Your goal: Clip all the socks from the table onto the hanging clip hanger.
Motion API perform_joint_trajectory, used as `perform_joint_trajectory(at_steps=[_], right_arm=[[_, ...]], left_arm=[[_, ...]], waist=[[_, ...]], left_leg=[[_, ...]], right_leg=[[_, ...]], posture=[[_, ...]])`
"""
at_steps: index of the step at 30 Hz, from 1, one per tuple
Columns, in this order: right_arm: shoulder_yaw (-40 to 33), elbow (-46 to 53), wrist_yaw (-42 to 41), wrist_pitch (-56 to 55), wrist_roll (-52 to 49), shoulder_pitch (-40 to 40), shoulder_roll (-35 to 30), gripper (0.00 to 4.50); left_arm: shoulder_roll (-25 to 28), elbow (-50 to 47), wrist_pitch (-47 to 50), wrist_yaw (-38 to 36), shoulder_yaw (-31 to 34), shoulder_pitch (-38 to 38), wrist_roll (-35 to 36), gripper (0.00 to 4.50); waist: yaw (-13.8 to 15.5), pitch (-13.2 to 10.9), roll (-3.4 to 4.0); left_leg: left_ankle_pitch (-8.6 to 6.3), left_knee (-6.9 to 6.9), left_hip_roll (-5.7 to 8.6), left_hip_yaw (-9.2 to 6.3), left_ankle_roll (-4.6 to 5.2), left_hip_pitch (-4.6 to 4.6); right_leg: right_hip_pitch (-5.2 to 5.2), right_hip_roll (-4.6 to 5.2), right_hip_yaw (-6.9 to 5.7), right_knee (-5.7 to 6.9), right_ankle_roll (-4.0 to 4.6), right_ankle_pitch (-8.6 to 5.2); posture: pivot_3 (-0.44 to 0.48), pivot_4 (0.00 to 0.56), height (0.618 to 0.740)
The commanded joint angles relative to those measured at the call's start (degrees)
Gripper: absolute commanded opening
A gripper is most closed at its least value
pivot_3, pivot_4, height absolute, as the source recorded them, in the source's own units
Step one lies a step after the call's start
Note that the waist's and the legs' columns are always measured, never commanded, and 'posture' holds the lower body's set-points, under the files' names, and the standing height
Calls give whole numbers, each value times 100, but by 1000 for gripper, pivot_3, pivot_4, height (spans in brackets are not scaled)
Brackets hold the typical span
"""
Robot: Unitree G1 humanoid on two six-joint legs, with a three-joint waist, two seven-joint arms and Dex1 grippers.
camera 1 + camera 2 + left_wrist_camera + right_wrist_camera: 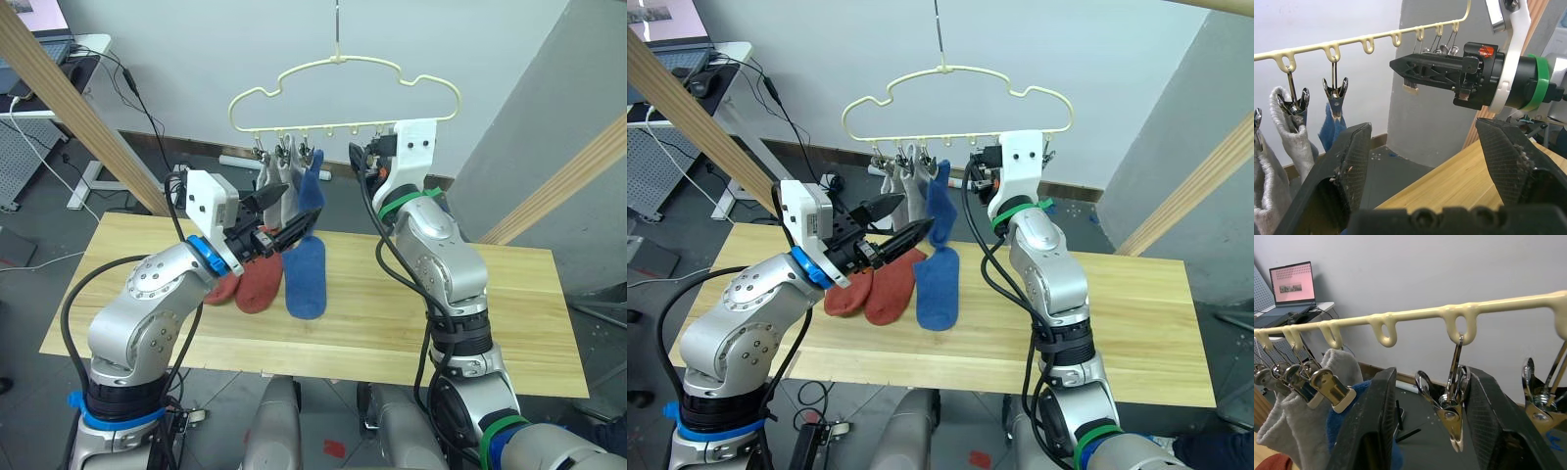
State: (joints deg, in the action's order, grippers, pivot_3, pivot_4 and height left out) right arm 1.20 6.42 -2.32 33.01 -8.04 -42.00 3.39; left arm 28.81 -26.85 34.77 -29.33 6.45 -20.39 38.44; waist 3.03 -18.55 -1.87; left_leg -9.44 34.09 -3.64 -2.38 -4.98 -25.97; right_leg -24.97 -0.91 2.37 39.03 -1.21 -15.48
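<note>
The pale yellow clip hanger [343, 64] hangs above the far side of the table [509, 313]. Two grey socks [279, 186] and one blue sock [312, 191] hang from its left clips. Two rust-red socks [257, 284] and a blue sock [306, 279] lie side by side on the table. My left gripper [299, 208] is open and empty, raised above the red socks just in front of the hanging socks. My right gripper [1432, 377] is up at the hanger's bar, open, with a free metal clip [1452, 418] hanging between its fingers, untouched.
Thick wooden poles slant up at the left [69, 98] and right [558, 186] behind the table. A white desk with a laptop [59, 44] and cables stands at the back left. More free clips [1442, 46] hang at the hanger's right end.
</note>
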Motion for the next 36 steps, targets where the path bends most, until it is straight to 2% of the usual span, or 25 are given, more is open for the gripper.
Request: perform_joint_trajectory(at_steps=[1, 13, 16, 20, 36], right_arm=[[-51, 115, 19, -97, -66, -96, 51, 2053], [-130, 50, 50, -141, -78, -123, 51, 2053], [-144, 37, 57, -160, -72, -122, 57, 1435], [-168, 31, 74, -178, -60, -165, 64, 200], [-102, 128, 26, -125, -37, -145, -27, 166]], left_arm=[[-58, -322, -28, 36, 29, 9, 99, 3737], [-158, -345, -40, 78, -25, -17, 68, 3737], [-172, -355, -40, 94, -35, -10, 63, 3737], [-176, -415, -12, 108, -51, 40, 90, 3737], [-181, -386, -115, 84, -152, 89, -22, 3737]], waist=[[1, 0, 0], [2, 0, 0], [2, 0, 0], [2, 0, 0], [2, 0, 0]], left_leg=[[0, 0, 0, 0, 0, 0], [0, 1, 0, -1, 0, 0], [0, 2, 0, -1, 0, 0], [0, 2, 0, -1, 0, 0], [1, 6, 0, -1, 1, 1]], right_leg=[[0, 0, 0, 0, 0, 0], [1, 0, -1, 2, 1, 1], [1, 0, 0, 2, 2, 1], [1, 0, 0, 3, 2, 1], [2, 0, -1, 6, 3, 2]], posture=[[218, 324, 740], [214, 326, 740], [212, 324, 740], [215, 323, 740], [210, 313, 740]])
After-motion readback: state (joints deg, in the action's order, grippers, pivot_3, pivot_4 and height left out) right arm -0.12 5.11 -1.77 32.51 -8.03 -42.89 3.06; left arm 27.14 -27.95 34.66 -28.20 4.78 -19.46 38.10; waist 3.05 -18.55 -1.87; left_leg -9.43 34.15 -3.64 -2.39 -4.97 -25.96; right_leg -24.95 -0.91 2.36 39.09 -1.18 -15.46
